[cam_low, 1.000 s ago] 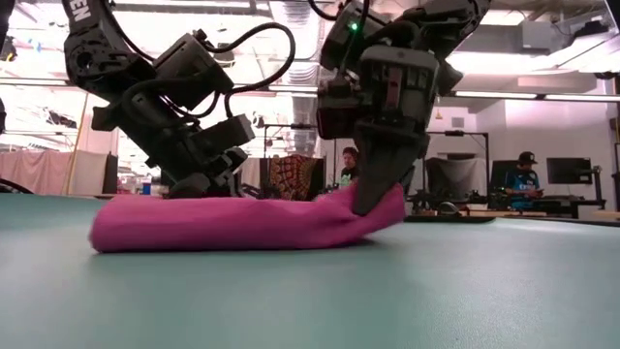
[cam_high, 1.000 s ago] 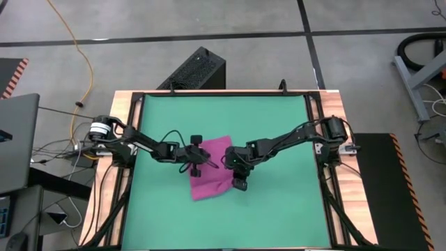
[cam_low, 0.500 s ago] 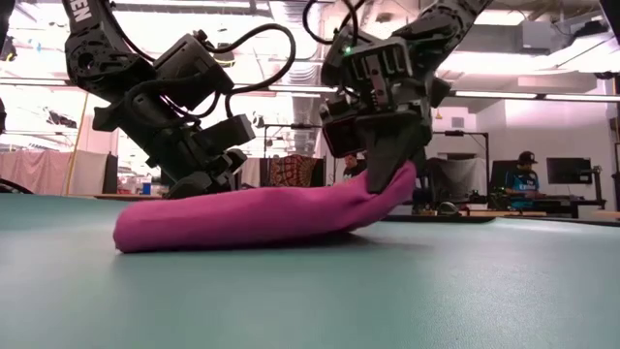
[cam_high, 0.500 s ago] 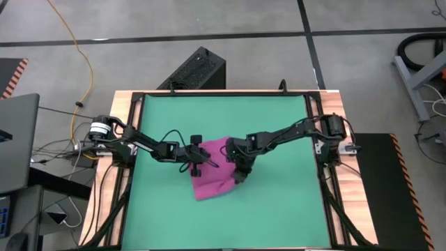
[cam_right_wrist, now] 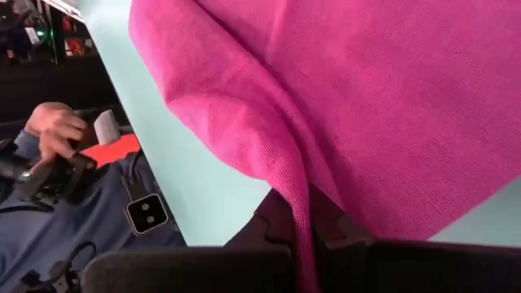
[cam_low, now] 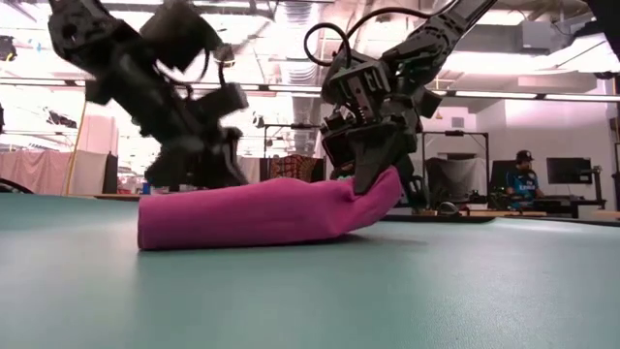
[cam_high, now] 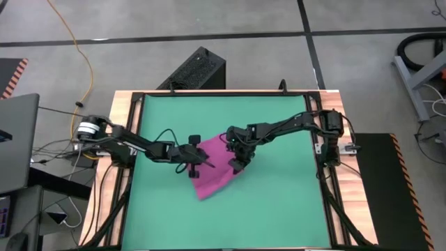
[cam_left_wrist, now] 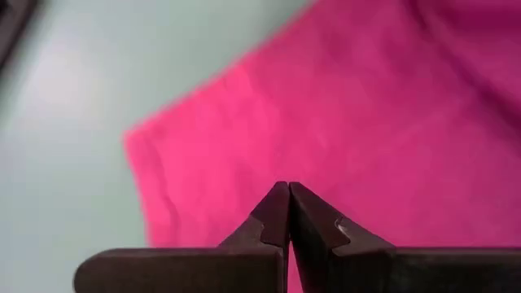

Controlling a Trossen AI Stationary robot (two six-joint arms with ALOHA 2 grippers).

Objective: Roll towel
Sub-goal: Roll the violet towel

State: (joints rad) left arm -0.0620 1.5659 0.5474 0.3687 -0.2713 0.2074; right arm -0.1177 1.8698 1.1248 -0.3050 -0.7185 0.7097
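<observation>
At the left, the left gripper (cam_high: 202, 162) is seen with its fingers (cam_left_wrist: 281, 213) pressed together; nothing is caught between them in its wrist view, and the tips are raised clear above the near side of the towel (cam_high: 217, 171). A slip is judged possible there: if the cloth is drawn away, that side is not held down and could slide out from under the tips. To the right, the right gripper (cam_high: 239, 162) is clamped on a raised edge of the towel, a thin fold pinched between its fingers (cam_right_wrist: 281, 224). That fold could be pulled free, or the lifted flap dragged askew. The towel is magenta-pink, soft, lying between the two grippers on the green mat (cam_high: 279, 209), its right end lifted.
</observation>
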